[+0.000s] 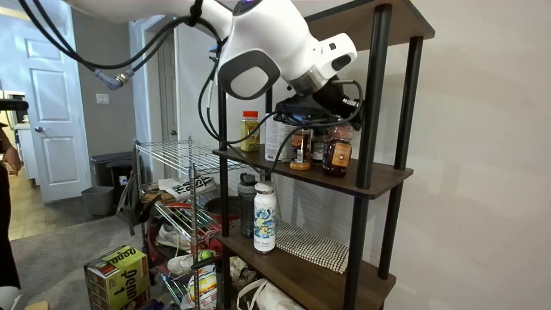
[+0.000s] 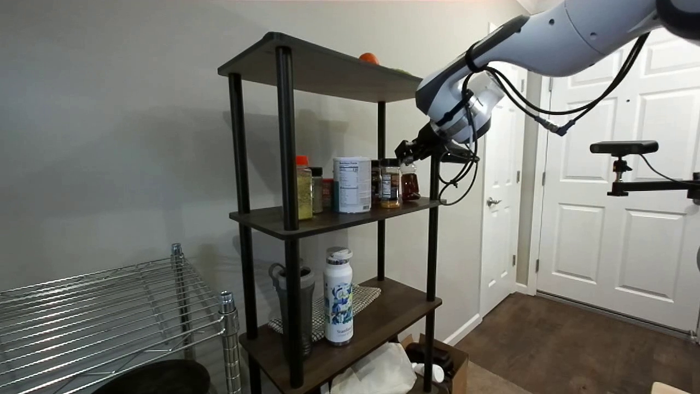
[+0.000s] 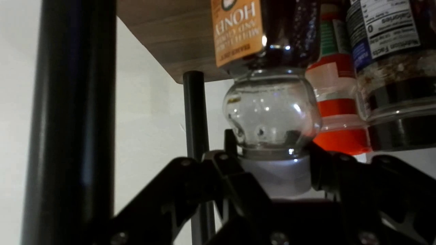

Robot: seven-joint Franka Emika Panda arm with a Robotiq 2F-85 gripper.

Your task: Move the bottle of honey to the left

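The grasp looks made: my claw [image 3: 272, 156] pinches the bottle of honey [image 1: 338, 153] by its top, at the end of the shelf [image 1: 383, 176]. Next I should carry it left, clear of the neighbouring jar [image 1: 301, 144].

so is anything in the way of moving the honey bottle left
Likely yes: in both exterior views a spice jar stands to the left of the honey bottle, and a white container farther left. Nothing visible separates bottle and jaws.
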